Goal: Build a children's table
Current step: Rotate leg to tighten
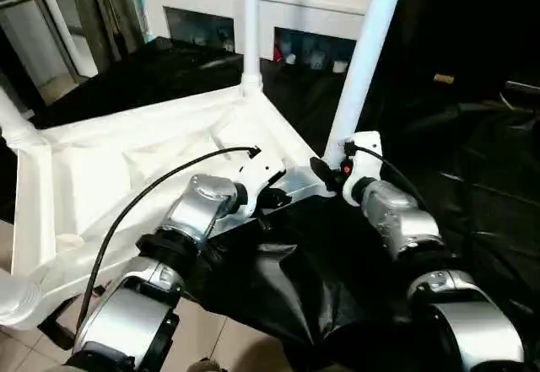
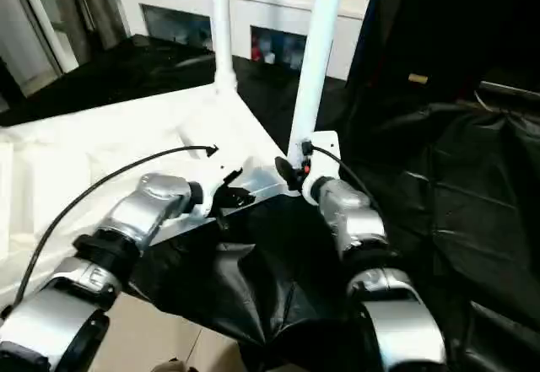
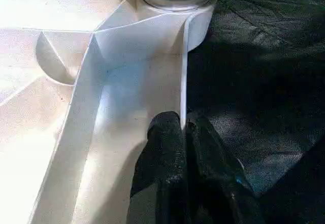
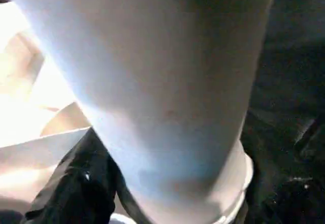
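The left gripper [image 3: 185,132] has its two black fingers pressed together on the thin side wall of the tabletop [image 1: 126,169], one finger inside the rim, the other outside over the black sheet [image 1: 337,296]. Just ahead of those fingers along the rim sits the near corner socket [image 3: 177,3], and a leg [image 1: 367,51] stands in it. The right gripper [image 1: 325,174] is spread around the base of that same leg, close above the socket, with one black finger [image 4: 81,183] showing against the tube; whether it presses the tube cannot be told.

The tabletop lies upside down, ribbed underside up, partly on the black sheet. Four legs can be counted: the gripped one, a second leg [image 1: 251,18] upright in the far corner socket, a third leg [image 1: 13,119] at the far left corner, and a fourth at the near left corner.

Both silver forearms reach forward and meet at the near corner, left wrist angled inward, right wrist nearly straight. Beyond stands a white cabinet [image 1: 253,1].
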